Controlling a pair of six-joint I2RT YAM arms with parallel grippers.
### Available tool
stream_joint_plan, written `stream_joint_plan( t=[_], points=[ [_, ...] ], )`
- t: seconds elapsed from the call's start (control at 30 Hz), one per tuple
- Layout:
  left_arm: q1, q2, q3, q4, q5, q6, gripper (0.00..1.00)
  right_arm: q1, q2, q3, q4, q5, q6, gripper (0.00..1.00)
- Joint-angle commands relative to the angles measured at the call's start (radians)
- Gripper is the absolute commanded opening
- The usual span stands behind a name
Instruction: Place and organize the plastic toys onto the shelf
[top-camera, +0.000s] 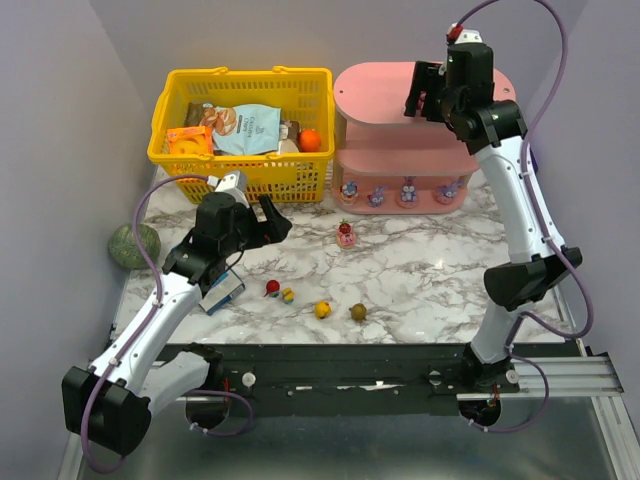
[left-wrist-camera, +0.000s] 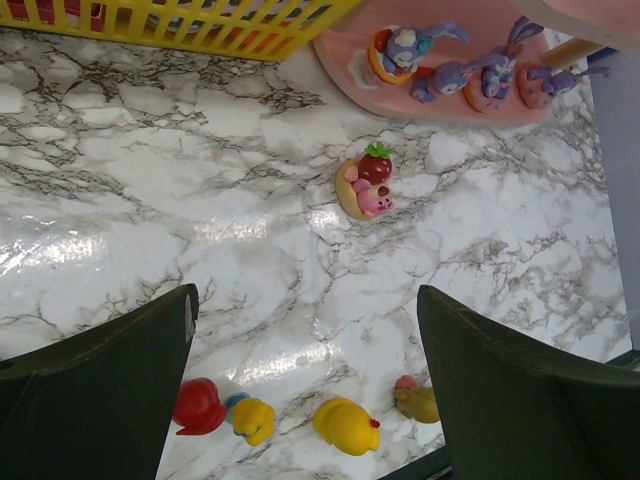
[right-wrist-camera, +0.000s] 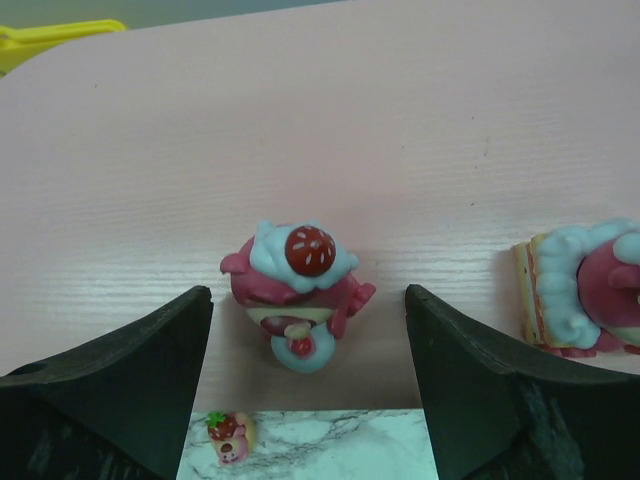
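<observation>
— Pink top board of the shelf (top-camera: 380, 90), one strawberry-topped figurine (right-wrist-camera: 298, 285) upright on it, neighbour figurine (right-wrist-camera: 580, 290) at 3 o'clock. Right end effector (top-camera: 427, 95) spread wide either side, gripping nothing.
— Best lifted straight up, clear of both. Right arm reaching high, wrist bent down over the board.
— Left end effector (left-wrist-camera: 305, 300) fully apart and empty too, well above the worktop (left-wrist-camera: 150, 180); small round toys (left-wrist-camera: 345, 425) at 6 o'clock, forearm angled toward 1.

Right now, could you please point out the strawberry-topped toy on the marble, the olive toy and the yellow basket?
Strawberry-topped toy (left-wrist-camera: 370, 195), left wrist view, its pink body.
Olive toy (top-camera: 358, 312), top external view, its middle.
Yellow basket (top-camera: 300, 178), top external view, front wall.
</observation>
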Motion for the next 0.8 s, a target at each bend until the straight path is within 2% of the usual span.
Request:
stream_joint_plan(
  t=[0.0, 0.2, 0.33, 0.43, 0.47, 0.5, 0.57, 0.6, 0.77],
  points=[
    [0.008, -0.024, 0.011, -0.005, -0.018, 0.019, 0.99, -0.006, -0.098, -0.037, 0.038, -0.080, -0.020, 0.87],
    [0.008, -0.035, 0.003, 0.008, -0.011, 0.010, 0.99, -0.006, -0.188, -0.036, 0.044, -0.188, -0.028, 0.88],
    [0.008, -0.053, -0.011, 0.012, -0.003, 0.007, 0.99, -0.003, -0.302, -0.187, 0.094, -0.359, -0.032, 0.89],
    [0.010, -0.064, -0.025, 0.017, 0.002, 0.001, 0.99, 0.011, -0.447, -0.419, 0.211, -0.492, -0.037, 0.89],
    [0.010, -0.067, -0.026, 0.018, 0.003, -0.002, 0.99, 0.021, -0.490, -0.503, 0.313, -0.546, -0.042, 0.89],
    [0.010, -0.067, -0.031, 0.022, 0.006, -0.004, 0.99, 0.034, -0.595, -0.675, 0.388, -0.564, -0.045, 0.89],
    [0.010, -0.069, -0.035, 0.020, 0.009, -0.005, 0.99, 0.084, -0.685, -0.848, 0.569, -0.571, -0.042, 0.91],
    [0.010, -0.069, -0.035, 0.018, 0.009, -0.004, 0.99, 0.098, -0.743, -0.955, 0.598, -0.575, -0.037, 0.91],
    [0.010, -0.061, -0.040, 0.022, 0.017, -0.005, 0.99, 0.179, -0.756, -1.098, 0.602, -0.555, 0.000, 0.91]
  ],
)
